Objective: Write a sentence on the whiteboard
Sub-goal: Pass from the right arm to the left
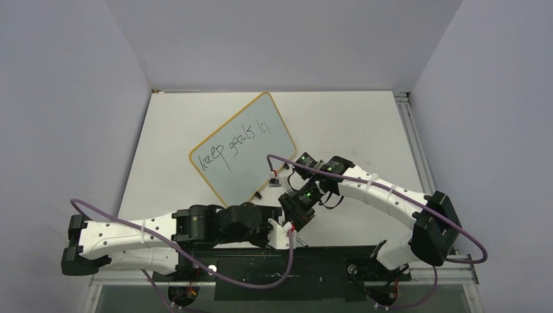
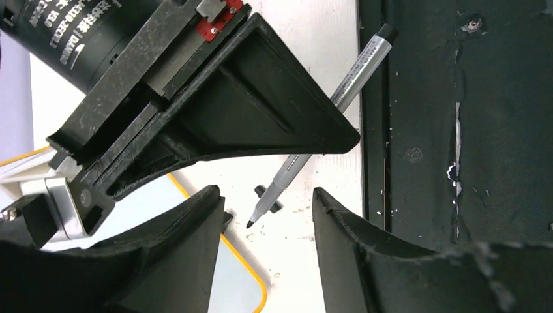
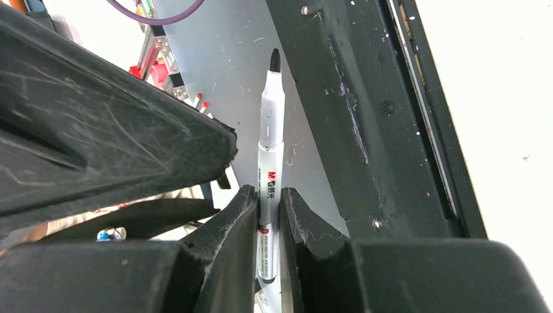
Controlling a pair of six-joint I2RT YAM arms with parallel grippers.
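You are pinching the marker (image 3: 270, 130) tight in the right gripper (image 3: 269, 195), tip bared for writing. The left gripper (image 2: 266, 193) is gaping halfway, empty, near that tip, probably to steady it. The whiteboard (image 1: 261, 124) is lying just beyond, sentence (image 1: 235, 147) unfinished.

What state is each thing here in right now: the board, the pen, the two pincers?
whiteboard: lying flat, partly written
sentence: one line, "keep goals in"
marker: uncapped, clamped, tip off the whiteboard
right pincer: shut on the marker
left pincer: open, empty
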